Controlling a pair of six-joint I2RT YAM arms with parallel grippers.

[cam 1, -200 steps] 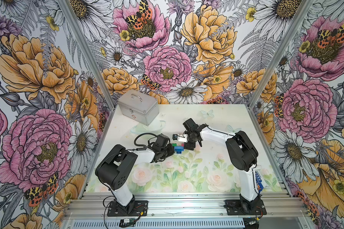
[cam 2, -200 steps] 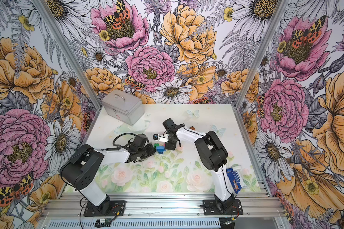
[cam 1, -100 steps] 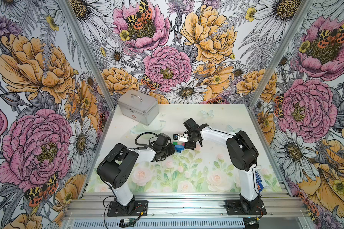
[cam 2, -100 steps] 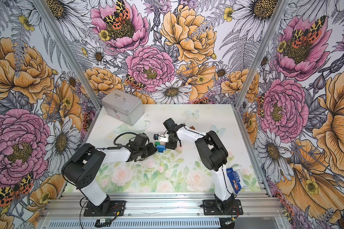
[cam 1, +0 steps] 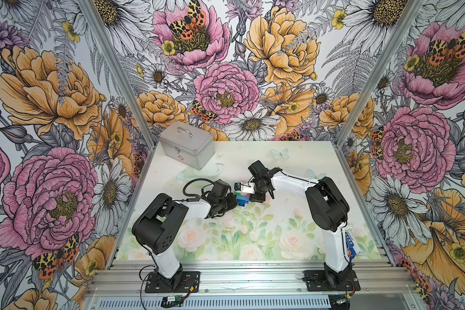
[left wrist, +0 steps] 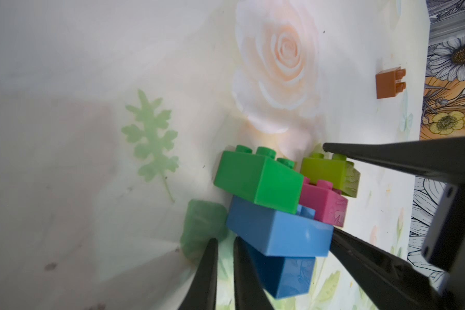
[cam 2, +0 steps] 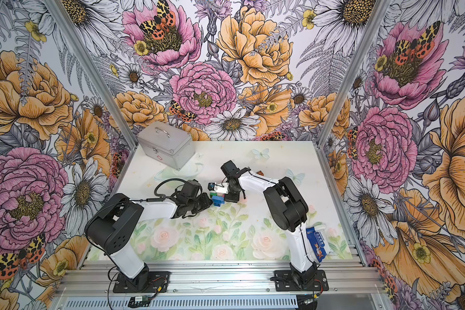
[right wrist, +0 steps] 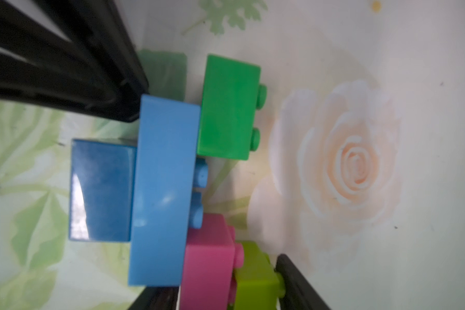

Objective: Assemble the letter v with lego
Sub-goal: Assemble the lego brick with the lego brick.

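Observation:
The lego cluster point(cam 1: 242, 198) lies on its side mid-table in both top views. It joins a dark blue brick point(right wrist: 102, 188), a light blue brick point(right wrist: 164, 188), a green brick point(right wrist: 228, 107), a pink brick point(right wrist: 207, 265) and a lime brick point(right wrist: 255, 279). My right gripper point(right wrist: 218, 276) spans the light blue, pink and lime stack; one finger point(left wrist: 387, 158) touches the lime studs, the other meets the light blue brick's base. My left gripper point(left wrist: 225, 241) is shut and empty, its tip against the dark blue brick. A brown brick point(left wrist: 388, 83) lies apart, behind the right arm.
A silver metal case point(cam 1: 187, 143) stands at the back left of the table. A flat blue packet point(cam 2: 317, 243) lies at the front right beside the right arm's base. Both arms meet over the cluster mid-table.
The right gripper's jaws have come closer together around the light blue, pink and lime stack. The left gripper stays shut against the dark blue brick.

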